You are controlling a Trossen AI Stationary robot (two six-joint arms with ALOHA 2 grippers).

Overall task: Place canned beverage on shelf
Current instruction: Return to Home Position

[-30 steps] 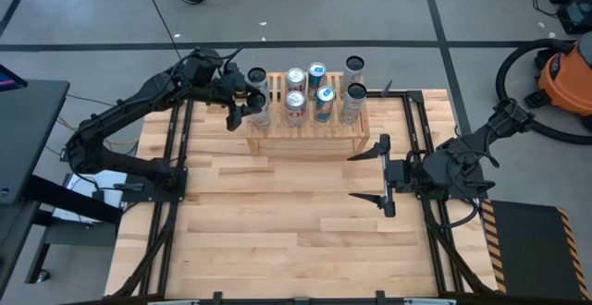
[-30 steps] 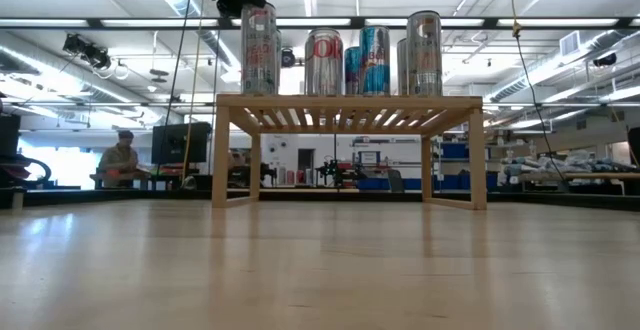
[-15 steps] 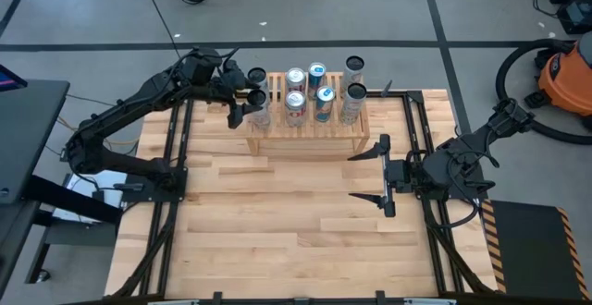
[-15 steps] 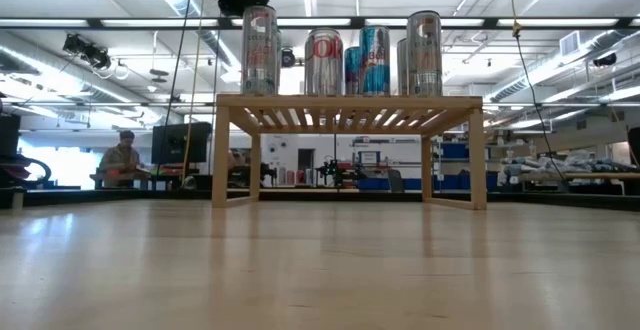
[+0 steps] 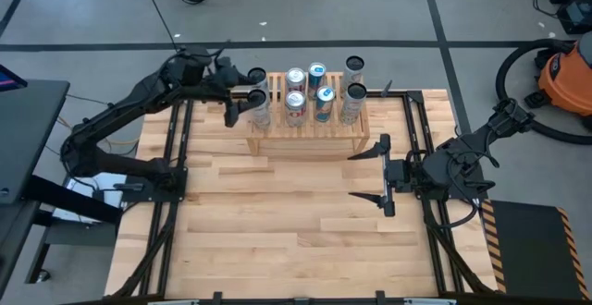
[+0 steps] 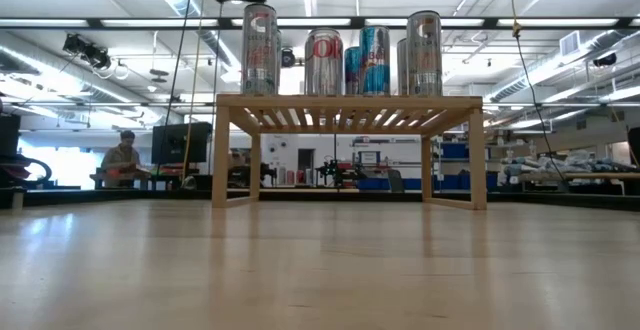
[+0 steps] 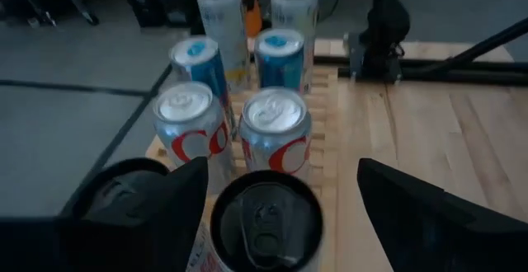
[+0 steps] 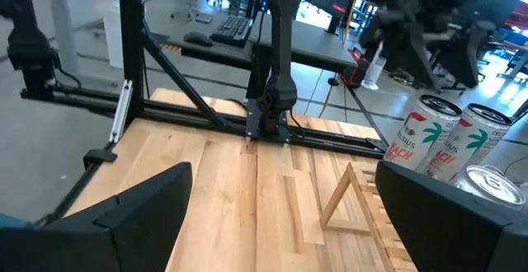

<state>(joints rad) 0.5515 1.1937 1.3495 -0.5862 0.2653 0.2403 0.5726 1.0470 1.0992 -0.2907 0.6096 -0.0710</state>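
Shelf (image 5: 305,131) holds eight cans (image 5: 295,102); placing looks done. Left gripper (image 5: 233,104) has backed off the near-left can (image 5: 260,108), spread and empty. Right gripper (image 5: 382,172) idles mid-table, also spread.

**A:** Entry one, left arm (image 5: 120,115)?

**B:** Matte black throughout, with long slim links between thicker rounded joint housings. The left gripper (image 5: 233,104) has two broad black fingers (image 7: 421,214) with smooth faces and blunt, angled tips.

**A:** Entry two, right arm (image 5: 481,148)?

**B:** Same black finish, with chunkier clustered housings. The right gripper (image 5: 363,175) has a straight grey cross-rail behind two thin fingers (image 8: 462,214), dark and wedge-shaped.
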